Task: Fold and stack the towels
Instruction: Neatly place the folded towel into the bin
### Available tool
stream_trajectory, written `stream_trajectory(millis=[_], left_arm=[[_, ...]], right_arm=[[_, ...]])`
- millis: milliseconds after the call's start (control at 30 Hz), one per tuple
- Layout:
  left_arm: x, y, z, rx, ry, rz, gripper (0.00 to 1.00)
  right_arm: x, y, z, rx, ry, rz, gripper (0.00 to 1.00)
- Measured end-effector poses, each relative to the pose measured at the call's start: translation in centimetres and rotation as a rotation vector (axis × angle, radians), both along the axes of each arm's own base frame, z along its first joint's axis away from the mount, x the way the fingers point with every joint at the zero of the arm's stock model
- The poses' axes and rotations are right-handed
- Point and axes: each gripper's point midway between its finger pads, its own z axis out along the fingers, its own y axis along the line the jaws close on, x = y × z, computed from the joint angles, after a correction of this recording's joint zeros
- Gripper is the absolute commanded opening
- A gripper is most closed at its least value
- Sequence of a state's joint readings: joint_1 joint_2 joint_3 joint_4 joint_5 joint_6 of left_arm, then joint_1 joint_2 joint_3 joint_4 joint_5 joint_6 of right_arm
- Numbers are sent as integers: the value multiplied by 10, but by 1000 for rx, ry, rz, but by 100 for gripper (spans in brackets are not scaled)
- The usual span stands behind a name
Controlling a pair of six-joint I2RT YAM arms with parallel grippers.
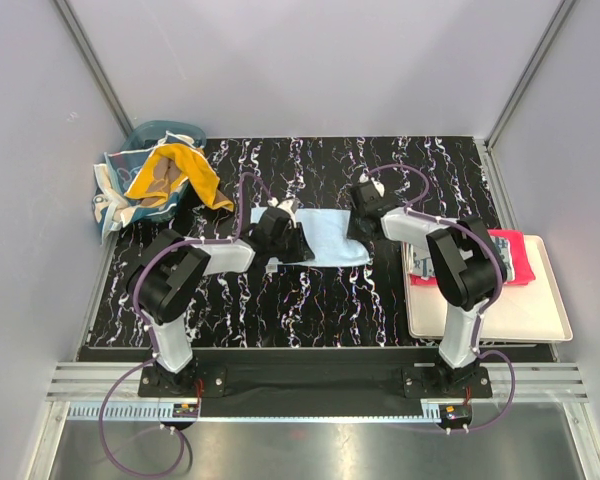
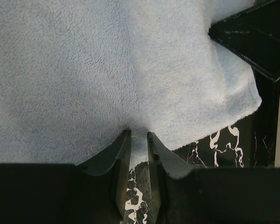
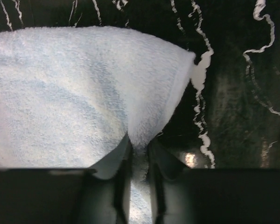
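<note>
In the top view, even light is cast from above, and soft shadows are thrown on the dark table point(image 1: 330, 300). In the wrist views the light blue towel point(image 2: 107, 70) is rendered sharply, though it is washed out at the lower left of the right one. The bottom edges are lost in darkness.

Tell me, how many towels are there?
5 visible: light blue towel mid-table, gripped by the right pincer; orange towel and teal towel at the basket; red towel and grey towel on the tray. Others may be hidden.
</note>
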State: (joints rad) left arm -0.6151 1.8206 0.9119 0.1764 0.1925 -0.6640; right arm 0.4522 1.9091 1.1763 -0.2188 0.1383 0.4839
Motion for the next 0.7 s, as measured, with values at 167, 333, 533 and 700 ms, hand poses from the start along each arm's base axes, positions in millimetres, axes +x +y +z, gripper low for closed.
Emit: stream_trajectory(millis=[167, 333, 533, 700], left_arm=[[-1, 1, 1, -7, 0, 11, 26], [-9, 9, 17, -6, -4, 29, 25], [-21, 6, 87, -70, -122, 25, 25], [-45, 5, 147, -141, -216, -8, 25]], right_arm=[[-6, 4, -1, -37, 11, -1, 0], [-21, 0, 2, -95, 37, 2, 0], [-63, -12, 30, -182, 86, 39, 0], [-86, -26, 83, -184, 35, 40, 0]])
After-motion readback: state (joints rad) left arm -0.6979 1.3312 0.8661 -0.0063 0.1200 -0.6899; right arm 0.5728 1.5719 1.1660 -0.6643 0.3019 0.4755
